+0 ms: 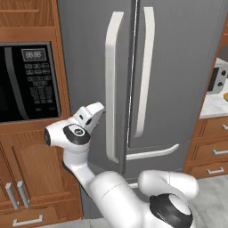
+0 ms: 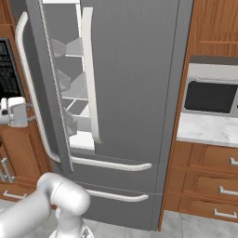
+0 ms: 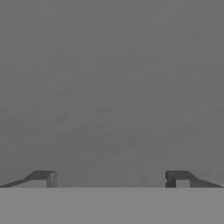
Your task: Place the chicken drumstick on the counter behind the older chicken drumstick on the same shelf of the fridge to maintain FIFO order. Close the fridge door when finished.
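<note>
The fridge has its left door slightly ajar. Through the gap, pale inner shelves show; I cannot tell which is the task's shelf. My gripper is open and empty, right beside the left door's long white handle. In the right base view the gripper points at that handle from the left. The hand view has the wide-apart fingertips close to the flat grey door face. The counter lies to the right of the fridge. The chicken drumstick is out of view.
A black microwave sits in wooden cabinets left of the fridge. A toaster-like appliance stands on the counter. The right door's handle and the drawer handles are white.
</note>
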Controlling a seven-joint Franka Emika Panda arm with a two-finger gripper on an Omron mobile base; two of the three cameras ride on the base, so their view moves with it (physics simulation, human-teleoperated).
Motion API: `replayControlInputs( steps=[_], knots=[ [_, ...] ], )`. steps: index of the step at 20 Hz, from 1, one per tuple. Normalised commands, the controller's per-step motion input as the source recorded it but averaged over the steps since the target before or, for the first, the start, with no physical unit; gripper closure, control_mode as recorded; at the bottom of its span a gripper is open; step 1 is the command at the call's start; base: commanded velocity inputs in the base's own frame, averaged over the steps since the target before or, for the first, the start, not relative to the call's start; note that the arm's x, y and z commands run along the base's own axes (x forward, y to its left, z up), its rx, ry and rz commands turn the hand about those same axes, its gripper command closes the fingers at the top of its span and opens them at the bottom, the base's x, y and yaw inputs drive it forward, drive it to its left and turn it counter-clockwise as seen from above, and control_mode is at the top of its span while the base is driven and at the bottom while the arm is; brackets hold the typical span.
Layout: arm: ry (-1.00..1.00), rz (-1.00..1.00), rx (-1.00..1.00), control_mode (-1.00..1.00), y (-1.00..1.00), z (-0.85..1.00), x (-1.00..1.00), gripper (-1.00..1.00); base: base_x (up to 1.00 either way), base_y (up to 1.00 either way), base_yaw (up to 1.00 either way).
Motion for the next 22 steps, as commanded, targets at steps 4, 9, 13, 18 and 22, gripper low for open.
replayControlInputs(
  steps=[4, 9, 13, 18, 22],
  knots=[
    [0.0, 0.0, 0.0, -1.0, -0.59, 0.01, 0.63, -1.0, 0.0, 0.0, 0.0],
    [0.0, 0.0, 0.0, -1.0, -0.42, 0.06, 0.7, -1.0, 0.0, 0.0, 0.0],
    [0.0, 0.02, 0.0, -1.0, -0.28, 0.06, 0.74, -1.0, 0.0, 0.0, 0.0],
    [0.0, 0.06, 0.0, -1.0, -0.2, 0.04, 0.68, -1.0, 0.0, 0.0, 0.0],
    [0.0, 0.08, 0.0, -1.0, -0.14, 0.0, 0.54, -1.0, 0.0, 0.0, 0.0]
  ],
)
